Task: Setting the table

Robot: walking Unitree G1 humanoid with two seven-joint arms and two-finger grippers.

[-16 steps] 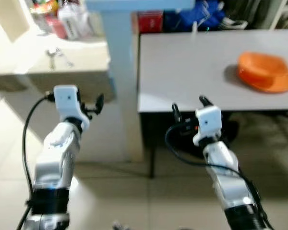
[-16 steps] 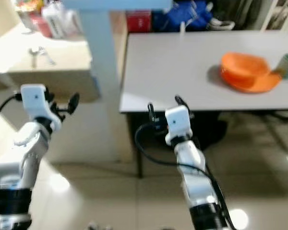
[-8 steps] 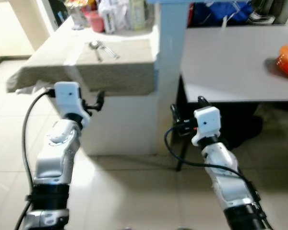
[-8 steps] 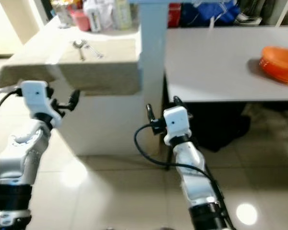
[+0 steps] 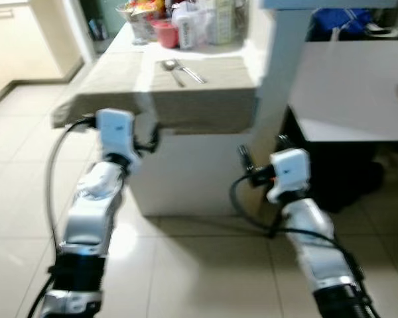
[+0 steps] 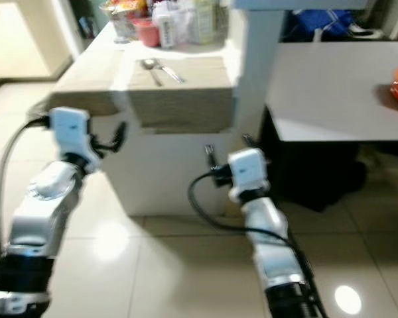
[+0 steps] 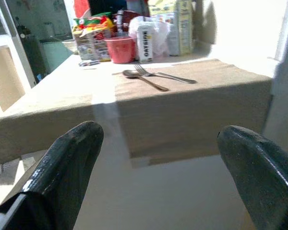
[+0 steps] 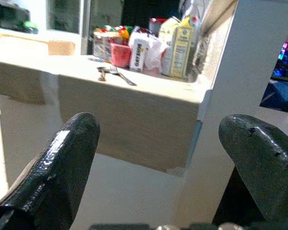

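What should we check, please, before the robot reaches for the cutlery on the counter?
1. Spoon and fork lie side by side on the beige cloth: ok.
2. Left gripper open, holding nothing: ok.
3. Right gripper open, holding nothing: ok.
4. Both grippers are short of the counter edge: not ok for grasping yet.
5. Red cup and cartons stand behind the cutlery, apart from it: ok.
6. Exact reach to the cutlery: cannot tell.

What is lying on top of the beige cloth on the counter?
A spoon and a fork lie side by side on the beige cloth. The counter surface under the cloth is covered.
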